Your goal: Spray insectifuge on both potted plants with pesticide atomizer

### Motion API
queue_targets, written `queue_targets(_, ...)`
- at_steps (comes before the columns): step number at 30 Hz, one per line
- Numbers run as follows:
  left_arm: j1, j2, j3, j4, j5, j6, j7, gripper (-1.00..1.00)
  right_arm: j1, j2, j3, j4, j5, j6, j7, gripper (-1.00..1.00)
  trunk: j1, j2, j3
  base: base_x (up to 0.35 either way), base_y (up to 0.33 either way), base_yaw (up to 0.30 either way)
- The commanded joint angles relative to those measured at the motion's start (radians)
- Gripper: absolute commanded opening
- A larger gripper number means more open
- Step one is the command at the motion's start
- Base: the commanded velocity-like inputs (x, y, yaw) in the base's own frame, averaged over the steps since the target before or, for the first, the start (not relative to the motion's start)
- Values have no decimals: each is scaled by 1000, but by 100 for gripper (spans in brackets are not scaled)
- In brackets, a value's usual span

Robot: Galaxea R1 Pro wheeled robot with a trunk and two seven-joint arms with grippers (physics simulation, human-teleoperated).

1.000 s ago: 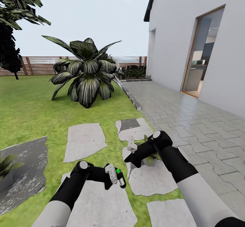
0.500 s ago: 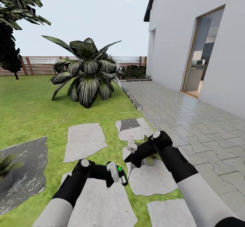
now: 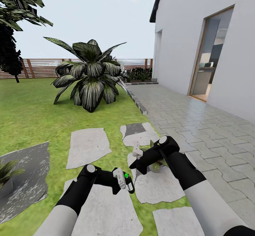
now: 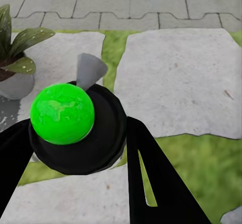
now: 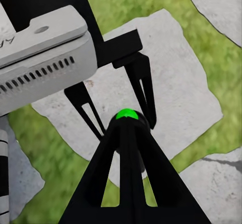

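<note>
Spraying step: left gripper [image 3: 128, 183] clamps the spray bottle [image 4: 62, 114]; next, aim its nozzle at the potted plant [image 4: 19, 58]; right gripper [image 3: 135, 151] closed and empty.

The right arm [image 3: 177, 165] hides most of one potted plant [image 3: 157, 165]; the other potted plant [image 3: 7, 179] is cut by the left edge.

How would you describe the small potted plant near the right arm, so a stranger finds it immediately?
Start at the white house wall and grey paved path; move to the pale stone slabs in the lawn. Beside the right arm's black forearm sits a small green rosette in a grey pot, far smaller than the big dark broad-leaved plant.
</note>
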Motion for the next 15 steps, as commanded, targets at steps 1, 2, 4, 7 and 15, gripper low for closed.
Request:
queue_targets(1, -1, -1, 0, -1, -3, 10, -5, -100, -1, 0, 0, -1, 6, 10, 6, -100, 0, 0, -1, 0, 0, 0)
queue_targets(2, -1, -1, 0, -1, -3, 9, -5, -100, -1, 0, 0, -1, 6, 10, 6, -100, 0, 0, -1, 0, 0, 0)
queue_targets(4, -4, -2, 1, -1, -3, 9, -6, -100, -1, 0, 0, -1, 6, 10, 6, -100, 0, 0, -1, 0, 0, 0)
queue_targets(7, -9, -2, 1, -1, -3, 10, -7, -100, -1, 0, 0, -1, 6, 10, 6, -100, 0, 0, -1, 0, 0, 0)
queue_targets(15, -15, -2, 1, -2, 0, 10, -10, -100, -1, 0, -1, 0, 6, -27, 6, -100, 0, 0, -1, 0, 0, 0)
